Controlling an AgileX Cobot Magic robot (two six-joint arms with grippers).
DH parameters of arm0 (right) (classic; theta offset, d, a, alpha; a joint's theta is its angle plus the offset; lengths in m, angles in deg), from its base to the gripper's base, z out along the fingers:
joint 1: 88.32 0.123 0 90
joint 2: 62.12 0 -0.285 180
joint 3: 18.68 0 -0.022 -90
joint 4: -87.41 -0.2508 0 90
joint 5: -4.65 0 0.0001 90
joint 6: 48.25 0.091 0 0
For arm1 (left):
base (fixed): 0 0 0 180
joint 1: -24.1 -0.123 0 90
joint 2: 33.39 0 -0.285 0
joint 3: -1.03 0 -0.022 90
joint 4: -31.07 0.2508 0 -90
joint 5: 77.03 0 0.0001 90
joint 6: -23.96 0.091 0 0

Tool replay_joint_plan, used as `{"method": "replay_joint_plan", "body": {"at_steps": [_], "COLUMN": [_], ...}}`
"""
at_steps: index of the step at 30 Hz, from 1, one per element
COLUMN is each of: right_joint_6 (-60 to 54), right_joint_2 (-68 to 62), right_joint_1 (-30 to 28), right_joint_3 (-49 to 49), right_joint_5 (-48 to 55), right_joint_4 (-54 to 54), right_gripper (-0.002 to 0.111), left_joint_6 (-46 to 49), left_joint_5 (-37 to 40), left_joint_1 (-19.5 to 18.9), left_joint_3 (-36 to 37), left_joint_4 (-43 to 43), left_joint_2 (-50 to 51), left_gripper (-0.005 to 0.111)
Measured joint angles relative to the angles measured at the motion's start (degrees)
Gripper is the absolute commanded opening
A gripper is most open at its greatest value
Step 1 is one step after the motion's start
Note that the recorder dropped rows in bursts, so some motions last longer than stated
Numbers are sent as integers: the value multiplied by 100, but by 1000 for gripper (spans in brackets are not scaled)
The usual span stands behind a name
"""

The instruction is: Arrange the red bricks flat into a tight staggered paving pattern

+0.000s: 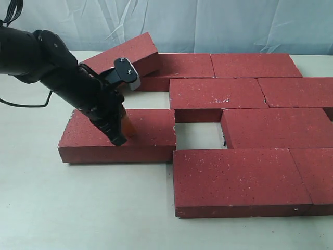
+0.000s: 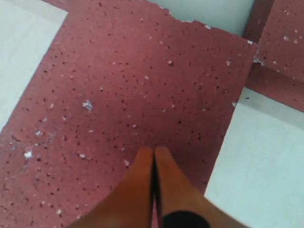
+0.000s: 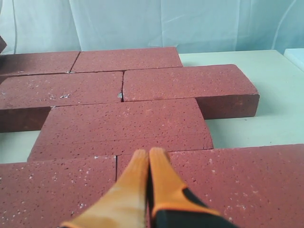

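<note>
Several red bricks lie flat in staggered rows on the right (image 1: pixel 239 174). One loose red brick (image 1: pixel 117 136) lies to their left, separated from the third-row brick (image 1: pixel 276 127) by a gap. My left gripper (image 1: pixel 122 134) is shut, with its orange tips resting on this loose brick's top (image 2: pixel 133 85); nothing is between its fingers (image 2: pixel 142 161). Another red brick (image 1: pixel 122 54) rests tilted at the back left, propped on a neighbour. My right gripper (image 3: pixel 148 152) is shut and empty, held up in front of the front-row bricks (image 3: pixel 247 180). It does not show in the exterior view.
Bare table shows in the gap (image 1: pixel 197 134) between the loose brick and the laid rows. Pale tabletop (image 1: pixel 78 208) spreads in front and to the left. A light curtain (image 1: pixel 208 21) hangs behind the table. A black cable (image 1: pixel 26 104) trails at the far left.
</note>
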Motion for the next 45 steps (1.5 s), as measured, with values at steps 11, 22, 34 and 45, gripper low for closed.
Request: {"method": "replay_joint_plan", "body": {"at_steps": [11, 22, 34, 45], "right_joint_6": [0, 0, 0, 0], "right_joint_2": [0, 0, 0, 0], "right_joint_1": [0, 0, 0, 0], "right_joint_3": [0, 0, 0, 0], "right_joint_5": [0, 0, 0, 0], "right_joint_4": [0, 0, 0, 0], "right_gripper": [-1, -1, -1, -1], "left_joint_6": [-108, -215, -3672, -4890], "left_joint_5": [100, 52, -208, 269], "left_joint_1": [9, -17, -1549, -2179], "left_joint_3": [77, -74, -98, -98], "left_joint_4": [162, 379, 2130, 2384], "left_joint_2": [-63, -656, -1204, -930], "left_gripper": [0, 0, 0, 0]}}
